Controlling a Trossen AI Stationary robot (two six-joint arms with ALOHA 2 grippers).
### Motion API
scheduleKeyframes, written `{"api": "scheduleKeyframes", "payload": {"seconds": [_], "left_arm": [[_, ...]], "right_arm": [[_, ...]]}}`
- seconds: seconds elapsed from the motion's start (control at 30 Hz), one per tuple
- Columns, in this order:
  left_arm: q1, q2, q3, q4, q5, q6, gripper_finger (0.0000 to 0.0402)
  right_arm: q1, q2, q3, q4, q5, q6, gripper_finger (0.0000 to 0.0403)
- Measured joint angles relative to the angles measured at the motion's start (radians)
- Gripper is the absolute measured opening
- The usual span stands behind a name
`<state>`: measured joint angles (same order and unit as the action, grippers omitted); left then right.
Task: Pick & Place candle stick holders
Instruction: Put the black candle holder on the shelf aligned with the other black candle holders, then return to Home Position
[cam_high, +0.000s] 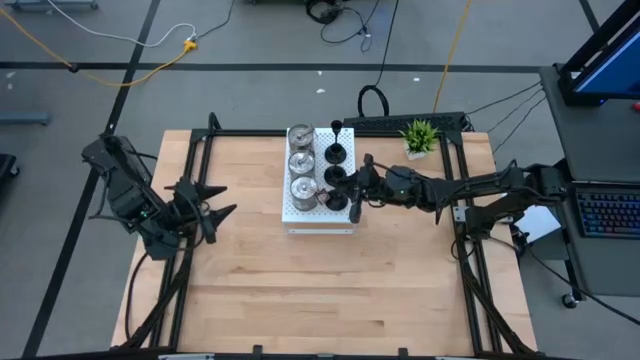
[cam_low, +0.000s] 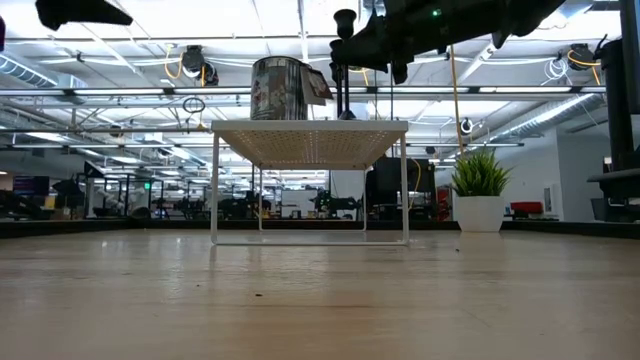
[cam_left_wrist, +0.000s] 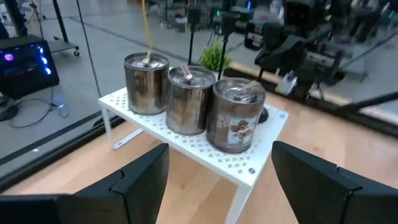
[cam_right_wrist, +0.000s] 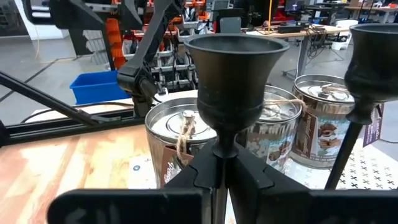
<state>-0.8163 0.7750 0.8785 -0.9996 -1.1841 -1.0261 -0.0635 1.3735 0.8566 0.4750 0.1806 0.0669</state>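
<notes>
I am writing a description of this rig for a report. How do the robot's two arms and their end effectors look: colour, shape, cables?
Both arms are dark, almost black, built from slim jointed segments with thin dark cables along them. The left end effector has two broad, flat, matte black fingers tapering to pointed tips. The right end effector is equally black, with angular fingers. No markings are readable.

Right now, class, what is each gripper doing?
Left gripper: open, empty, beside the white board.
Right gripper: shut on a black candle holder.
</notes>
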Motion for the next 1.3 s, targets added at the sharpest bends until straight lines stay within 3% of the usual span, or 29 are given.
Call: {"api": "scheduleKeyframes", "payload": {"seconds": [0.27,0.47,0.97,1.3], "left_arm": [[-0.066,-0.079,-0.184,0.191,-0.061,-0.003,0.0285],[-0.084,-0.14,-0.259,0.227,-0.065,-0.004,0.0285],[-0.083,-0.327,-0.299,0.227,-0.014,0.18,0.0285],[-0.081,-0.403,-0.316,0.226,0.032,0.271,0.0285]], "right_arm": [[0.0,0.0,0.0,-0.011,-0.002,0.025,0.0027],[0.0,0.0,0.0,-0.01,-0.001,0.047,0.0059],[0.0,-0.007,0.0,-0.106,0.0,0.053,0.0167],[0.0,-0.093,0.0,-0.232,-0.002,0.084,0.0184]]}}
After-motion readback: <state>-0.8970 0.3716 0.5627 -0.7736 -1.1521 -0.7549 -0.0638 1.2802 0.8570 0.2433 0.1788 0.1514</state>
